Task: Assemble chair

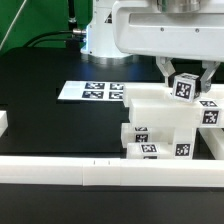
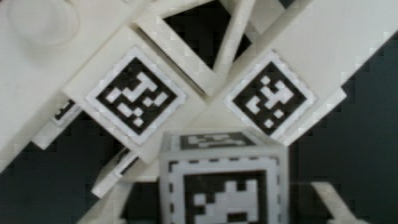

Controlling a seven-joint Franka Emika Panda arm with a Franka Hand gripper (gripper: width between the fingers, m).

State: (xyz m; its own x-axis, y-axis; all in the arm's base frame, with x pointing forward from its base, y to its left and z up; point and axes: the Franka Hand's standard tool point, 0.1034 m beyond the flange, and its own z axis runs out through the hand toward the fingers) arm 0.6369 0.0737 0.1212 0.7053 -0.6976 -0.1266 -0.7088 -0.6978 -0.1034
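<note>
Chair assembly partway along, gripper (image 1: 185, 82) clamped on one small glossy white plastic cube (image 1: 185, 90).

Fingers (image 1: 166, 70) stand narrowed to the cube's width and seem to pinch it by two opposite sides, its black-and-white square tag showing between them. Directly under the fingertips lies the chunky white plastic seat block (image 1: 160, 106). Lower again, tagged white bars of the chair's frame are joined together. Beyond the fingertips, the wrist view shows white X-braced side frames (image 2: 134, 95) with two diamond-set tags. I judge the parts mostly joined: the held cube is not yet seated but the frames are already fitted together. The flat white marker board (image 1: 92, 91) lies well off to one side of the fingers, and a long low white border rail (image 1: 80, 172) lies nearer the camera.
</note>
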